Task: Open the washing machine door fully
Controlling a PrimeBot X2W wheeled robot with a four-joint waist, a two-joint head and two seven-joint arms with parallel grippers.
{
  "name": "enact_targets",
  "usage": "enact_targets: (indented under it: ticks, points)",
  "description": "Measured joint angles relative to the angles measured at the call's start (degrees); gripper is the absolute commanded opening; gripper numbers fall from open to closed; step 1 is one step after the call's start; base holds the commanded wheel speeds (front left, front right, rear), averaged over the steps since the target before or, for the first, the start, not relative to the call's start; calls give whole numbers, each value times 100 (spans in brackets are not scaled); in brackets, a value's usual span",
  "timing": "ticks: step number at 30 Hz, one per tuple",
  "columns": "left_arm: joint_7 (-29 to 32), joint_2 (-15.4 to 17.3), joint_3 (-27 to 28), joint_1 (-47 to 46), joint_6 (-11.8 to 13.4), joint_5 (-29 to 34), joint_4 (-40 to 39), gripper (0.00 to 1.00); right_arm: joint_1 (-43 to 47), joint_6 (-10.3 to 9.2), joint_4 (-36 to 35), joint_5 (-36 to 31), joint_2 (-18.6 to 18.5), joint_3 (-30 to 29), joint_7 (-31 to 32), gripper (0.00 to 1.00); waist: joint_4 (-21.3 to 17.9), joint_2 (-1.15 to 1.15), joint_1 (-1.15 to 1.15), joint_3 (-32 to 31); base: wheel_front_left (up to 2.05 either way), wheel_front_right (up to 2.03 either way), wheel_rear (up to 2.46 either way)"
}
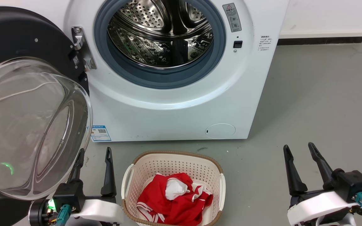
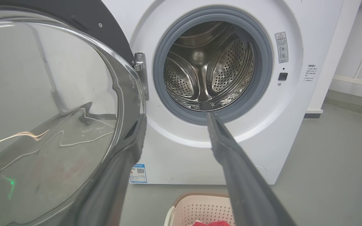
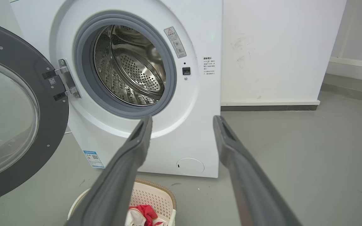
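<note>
Pale basket [image 1: 174, 164] — red cloth [image 1: 156, 192] inside

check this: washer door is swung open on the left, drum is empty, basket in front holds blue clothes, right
One slip: the clothes in the basket are red and white, not blue, per the head view. The washing machine door is open and the drum empty.

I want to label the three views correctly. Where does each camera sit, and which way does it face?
Head view: on the head, facing forward and down at the washer, its open door and the basket; left claw and right claw show at the bottom.
Left wrist view: on the left wrist, facing along its fingers at the drum; door close at left.
Right wrist view: on the right wrist, facing along its fingers at the washer, obliquely from the right.
All three share drum, door and basket.
</note>
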Motion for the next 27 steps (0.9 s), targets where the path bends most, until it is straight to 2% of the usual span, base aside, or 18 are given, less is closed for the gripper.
enact_targets:
  ticks: [6, 7, 13, 27]
  points:
    - [1, -5, 25, 20, -15, -1, 32, 100, 3, 0, 16, 11, 0, 0, 0, 100, -10, 0, 0, -38, 0, 0, 0]
    - [1, -10, 26, 35, -18, -2, 45, 0, 7, 0, 29, 10, 0, -1, -1, 0, -12, 0, 0, -42, 0, 0, 0]
    - [71, -29, -7, 239, -19, -77, 372, 0, 174, 0, 334, 76, 0, 5, 22, 0, -11, 0, 0, -43, 0, 0, 0]
    - [458, -53, 167, 173, -198, -1619, 480, 0, 111, 0, 504, 1682, -49, -23, 193, 0, 3, 0, 0, -39, 0, 0, 0]
